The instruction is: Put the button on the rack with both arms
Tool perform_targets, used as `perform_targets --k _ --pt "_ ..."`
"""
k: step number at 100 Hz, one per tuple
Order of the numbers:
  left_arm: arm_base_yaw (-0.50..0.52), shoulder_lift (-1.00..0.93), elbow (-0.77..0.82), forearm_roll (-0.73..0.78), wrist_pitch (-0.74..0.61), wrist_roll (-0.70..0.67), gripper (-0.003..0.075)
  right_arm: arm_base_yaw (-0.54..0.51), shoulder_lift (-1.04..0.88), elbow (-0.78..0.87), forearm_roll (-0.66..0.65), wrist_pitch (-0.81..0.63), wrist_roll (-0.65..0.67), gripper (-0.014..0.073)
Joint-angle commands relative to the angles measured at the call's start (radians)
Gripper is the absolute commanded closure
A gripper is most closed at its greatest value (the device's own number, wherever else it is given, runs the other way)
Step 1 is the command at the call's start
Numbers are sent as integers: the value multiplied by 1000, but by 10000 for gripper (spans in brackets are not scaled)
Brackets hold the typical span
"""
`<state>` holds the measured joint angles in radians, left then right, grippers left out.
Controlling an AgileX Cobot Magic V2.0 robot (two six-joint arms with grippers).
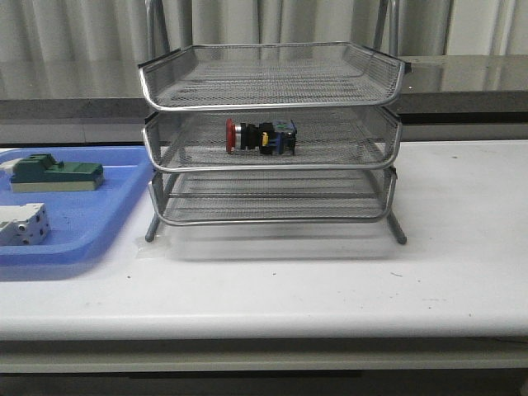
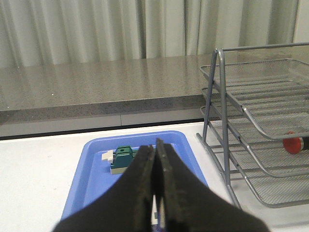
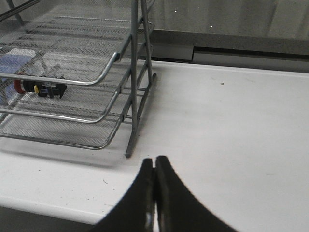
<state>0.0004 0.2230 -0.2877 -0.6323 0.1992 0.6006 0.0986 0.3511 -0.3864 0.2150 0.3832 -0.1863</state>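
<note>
The button (image 1: 261, 137), with red head, black body and yellow and blue rear block, lies on its side on the middle tier of the silver wire-mesh rack (image 1: 272, 169). It also shows in the right wrist view (image 3: 39, 87), and its red head shows in the left wrist view (image 2: 293, 144). My left gripper (image 2: 155, 146) is shut and empty above the blue tray, left of the rack (image 2: 251, 121). My right gripper (image 3: 154, 160) is shut and empty over the white table, right of the rack (image 3: 96, 79). Neither arm shows in the front view.
A flat blue plastic tray (image 1: 91, 219) lies left of the rack, holding a green block (image 1: 56, 173) and a white-grey terminal block (image 1: 22, 224). The green block also shows in the left wrist view (image 2: 123, 157). A grey ledge and curtains run behind the white table (image 1: 462, 247).
</note>
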Motion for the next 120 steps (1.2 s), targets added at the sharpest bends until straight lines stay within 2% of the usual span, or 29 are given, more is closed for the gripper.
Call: perform_targets --k 1,20,27,65,120 --pt "0 8 -27 -19 -63 -12 741 -5 -17 6 -26 -136 27 651" --pt "0 8 -27 -19 -63 -12 741 -5 -107 128 -215 -284 222 651" --pt "0 8 -27 -19 -63 -12 741 -5 -151 173 -237 -304 251 651" --pt "0 8 -27 -19 -63 -12 741 -5 -379 356 -251 -312 255 651" --pt "0 8 -27 -19 -63 -12 741 -5 -378 414 -260 -343 265 651"
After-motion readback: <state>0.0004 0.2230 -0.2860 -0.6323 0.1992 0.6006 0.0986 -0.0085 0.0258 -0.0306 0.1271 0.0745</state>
